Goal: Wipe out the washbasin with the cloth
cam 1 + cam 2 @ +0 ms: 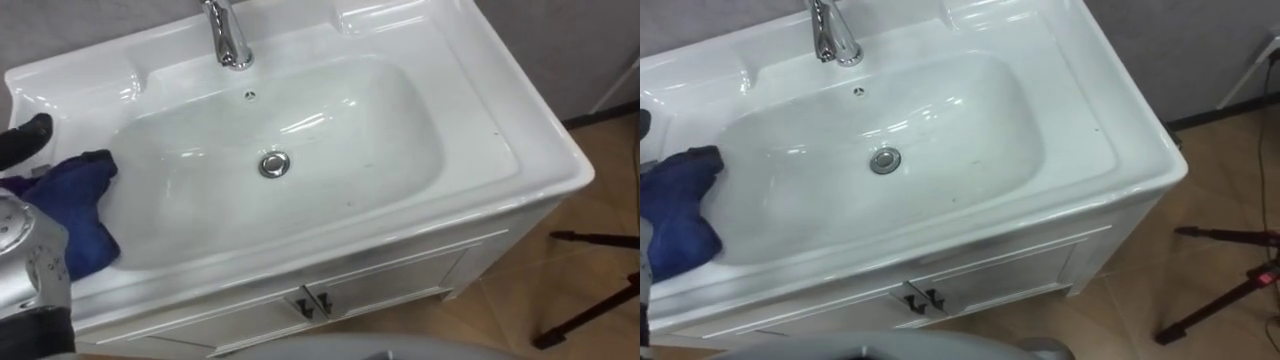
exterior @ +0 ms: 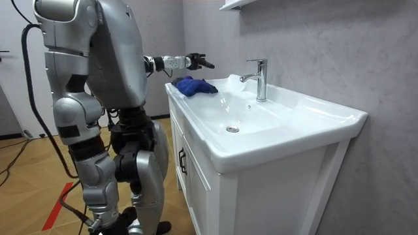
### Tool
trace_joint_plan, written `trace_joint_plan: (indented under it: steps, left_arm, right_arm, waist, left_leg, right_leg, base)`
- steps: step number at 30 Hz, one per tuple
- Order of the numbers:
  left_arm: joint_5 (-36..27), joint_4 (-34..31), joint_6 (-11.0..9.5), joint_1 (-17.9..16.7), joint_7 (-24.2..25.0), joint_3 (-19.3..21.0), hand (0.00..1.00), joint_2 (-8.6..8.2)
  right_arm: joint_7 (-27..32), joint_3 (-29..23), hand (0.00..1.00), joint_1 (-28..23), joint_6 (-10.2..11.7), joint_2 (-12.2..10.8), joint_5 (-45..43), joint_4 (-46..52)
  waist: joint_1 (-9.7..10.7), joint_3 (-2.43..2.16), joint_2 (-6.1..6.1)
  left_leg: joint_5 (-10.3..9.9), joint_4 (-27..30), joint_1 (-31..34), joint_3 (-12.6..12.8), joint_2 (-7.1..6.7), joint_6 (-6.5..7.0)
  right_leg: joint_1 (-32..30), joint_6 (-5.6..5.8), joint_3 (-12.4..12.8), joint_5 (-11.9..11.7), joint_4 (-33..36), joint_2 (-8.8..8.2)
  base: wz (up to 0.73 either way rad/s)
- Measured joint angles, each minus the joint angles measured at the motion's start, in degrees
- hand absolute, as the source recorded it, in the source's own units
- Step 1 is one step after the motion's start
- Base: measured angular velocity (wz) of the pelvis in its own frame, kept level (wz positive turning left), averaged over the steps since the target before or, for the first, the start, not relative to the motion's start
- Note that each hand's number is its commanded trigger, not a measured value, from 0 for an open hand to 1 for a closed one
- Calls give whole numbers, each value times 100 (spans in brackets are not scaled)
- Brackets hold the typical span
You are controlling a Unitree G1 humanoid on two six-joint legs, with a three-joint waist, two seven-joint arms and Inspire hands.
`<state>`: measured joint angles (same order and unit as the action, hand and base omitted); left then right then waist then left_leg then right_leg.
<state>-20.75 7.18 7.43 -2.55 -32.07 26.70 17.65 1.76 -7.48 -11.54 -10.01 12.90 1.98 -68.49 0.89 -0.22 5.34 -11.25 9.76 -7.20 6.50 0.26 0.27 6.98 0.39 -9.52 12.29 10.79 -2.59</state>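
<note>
A white basin (image 1: pixel 500 140) sits on a white cabinet, with a chrome tap (image 1: pixel 228 35) at the back and a drain (image 1: pixel 274 163) in the middle of the bowl. A dark blue cloth (image 1: pixel 65 210) lies bunched on the bowl's left slope and rim. My left hand (image 1: pixel 28 138) hovers just above and behind the cloth, at the basin's left end. In the room view the left hand (image 2: pixel 194 62) is stretched out above the cloth (image 2: pixel 194 86) with fingers straight, apart from it. I stand upright at the cabinet's front.
The cabinet's two doors meet at small dark handles (image 1: pixel 310 305) below the basin. Black tripod legs (image 1: pixel 590 300) stand on the wooden floor to the right. A grey wall runs behind the basin, with a white shelf (image 2: pixel 235 5) above.
</note>
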Motion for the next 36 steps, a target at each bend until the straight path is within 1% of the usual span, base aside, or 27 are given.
trace_joint_plan:
  steps: [3,5,6,7,9,11,12,14,16,17,19,21,22,23,24,25,26,27,29,30,31,32,33,34,35,36]
  left_arm:
    - [6,-134,-48,7,-210,96,0,8]
    - [6,-202,-94,8,-448,135,0,8]
    - [6,-207,-118,8,-501,138,0,8]
    - [5,-209,-152,10,-585,150,0,11]
    - [-6,-207,-161,11,-735,274,0,20]
    - [-6,-166,-161,11,-884,403,0,157]
    - [-5,-145,-161,10,-887,467,0,196]
    - [0,-3,-161,9,-897,674,0,394]
    - [1,117,-169,0,-894,766,0,498]
    - [-2,213,-169,-28,-894,848,0,526]
    - [2,418,-170,-40,-908,993,0,529]
    - [0,607,-169,-143,-950,1119,0,529]
    - [1,707,-169,-224,-995,1145,0,531]
    - [1,821,-169,-318,-997,1177,0,533]
    - [-4,884,-169,-364,-997,1219,0,533]
    - [-4,1012,-172,-473,-1009,1352,0,533]
    - [-10,1210,-179,-507,-1025,1472,0,534]
    - [-34,1304,-180,-531,-1031,1510,0,534]
    - [-289,1504,-180,-811,-1036,1632,0,535]
    - [-358,1551,-181,-881,-1039,1635,0,535]
    - [-486,1721,-186,-949,-1042,1659,0,540]
    - [-592,2014,-187,-952,-1043,1730,0,569]
    - [-618,2189,-187,-962,-1043,1780,0,579]
    - [-628,2509,-187,-1053,-1046,1844,0,583]
    - [-633,2750,-179,-1198,-1045,1846,0,579]
    - [-657,2835,-177,-1252,-1046,1846,0,579]
  right_arm:
    - [17,-14,0,12,33,-17,-4,2]
    - [20,-18,0,32,73,-42,-4,2]
    - [23,-26,0,32,74,-45,1,8]
    - [28,-66,0,27,74,-47,37,10]
    - [74,-66,0,24,68,-54,105,-6]
    - [76,-66,0,26,66,-48,144,-12]
    - [74,-66,0,17,66,-44,136,-32]
    - [56,-66,0,2,69,-34,102,-68]
    - [55,-68,0,-19,71,-30,101,-73]
    - [57,-68,0,-26,72,-22,98,-72]
    - [64,-75,0,-32,72,-8,76,-72]
    - [67,-66,0,-21,69,21,19,-71]
    - [66,-66,0,-25,69,53,31,-56]
    - [62,-64,0,-74,70,103,38,-23]
    - [62,-64,0,-92,70,126,38,-12]
    - [61,-68,0,-101,71,164,30,-2]
    - [60,-64,0,-105,68,196,4,13]
    - [60,-64,0,-104,67,204,-16,35]
    - [47,-64,0,-103,70,192,-18,226]
    - [44,-53,0,-93,71,191,-20,262]
    - [35,-48,0,-87,69,193,-20,321]
    - [9,-48,0,-72,67,195,-18,327]
    - [2,-48,0,-63,67,195,-21,329]
    - [-1,-50,0,-49,61,195,-22,344]
    - [1,-55,0,-54,56,195,-13,371]
    - [-3,-55,0,-52,49,194,-12,374]
  waist:
    - [-11,1,-1]
    - [-24,3,4]
    - [-51,2,10]
    - [-120,2,18]
    - [-165,2,18]
    - [-302,6,10]
    - [-312,7,9]
    - [-405,12,9]
    - [-464,15,12]
    - [-521,13,26]
    - [-610,18,62]
    - [-645,16,87]
    - [-740,-1,94]
    - [-878,-21,102]
    - [-922,-25,106]
    - [-953,-31,116]
    - [-1004,-42,128]
    - [-1052,-50,130]
    - [-1100,-65,117]
    - [-1125,-62,101]
    - [-1235,-42,70]
    - [-1257,-42,66]
    - [-1257,-39,32]
    - [-1283,-52,36]
    - [-1318,-54,31]
    - [-1324,-63,17]
  left_leg:
    - [0,-12,-11,-16,-1,0]
    - [0,-15,-8,-20,-1,0]
    - [0,-18,-9,-20,-1,0]
    - [0,-22,-12,-22,-1,0]
    - [0,-37,-14,-35,-4,0]
    - [0,-40,-12,-51,-9,0]
    - [0,-40,-12,-57,-11,0]
    - [0,-40,-11,-82,-15,0]
    - [0,-44,-3,-137,-25,0]
    - [0,-43,5,-165,-29,0]
    - [1,-30,34,-209,-37,0]
    - [2,-19,71,-300,-55,2]
    - [2,-21,76,-351,-66,3]
    - [2,-18,76,-360,-73,3]
    - [2,-16,77,-370,-78,4]
    - [3,-11,88,-419,-93,4]
    - [3,-10,95,-447,-103,5]
    - [4,-10,97,-460,-108,5]
    - [4,12,150,-543,-123,6]
    - [4,15,155,-555,-124,6]
    - [4,34,161,-556,-126,6]
    - [4,60,177,-576,-138,6]
    - [4,64,190,-604,-150,6]
    - [4,63,211,-693,-163,6]
    - [4,66,227,-708,-167,6]
    - [4,71,244,-713,-167,6]
  right_leg:
    - [4,-1,8,-1,1,4]
    - [3,-1,4,-1,3,3]
    - [2,-1,8,-1,2,3]
    - [-3,-1,12,-1,-7,2]
    - [-2,-1,7,0,-12,-2]
    - [0,-1,-12,0,-16,-6]
    - [3,0,-14,0,-15,-8]
    - [19,0,-46,1,-14,-14]
    - [42,6,-114,4,-17,-23]
    - [40,7,-147,4,-18,-31]
    - [37,9,-193,6,-18,-39]
    - [34,14,-253,9,-23,-50]
    - [35,21,-284,13,-19,-61]
    - [35,25,-289,16,-15,-68]
    - [37,30,-300,19,-13,-74]
    - [43,41,-335,33,-9,-86]
    - [50,49,-360,43,-4,-95]
    - [51,51,-364,45,-4,-98]
    - [52,52,-486,55,-14,-119]
    - [53,52,-496,56,-10,-120]
    - [50,48,-498,66,-8,-125]
    - [51,51,-528,89,-10,-136]
    - [53,55,-560,104,-6,-145]
    - [55,58,-611,108,-10,-152]
    - [49,60,-619,109,-14,-152]
    - [38,60,-628,109,-16,-152]
  base:
    - [0]
    - [0]
    - [-4]
    - [0]
    - [0]
    - [0]
    - [5]
    - [5]
    - [14]
    - [16]
    - [14]
    - [17]
    - [8]
    - [5]
    - [9]
    - [17]
    - [16]
    - [14]
    - [18]
    - [11]
    - [7]
    - [11]
    - [23]
    - [20]
    - [13]
    - [7]
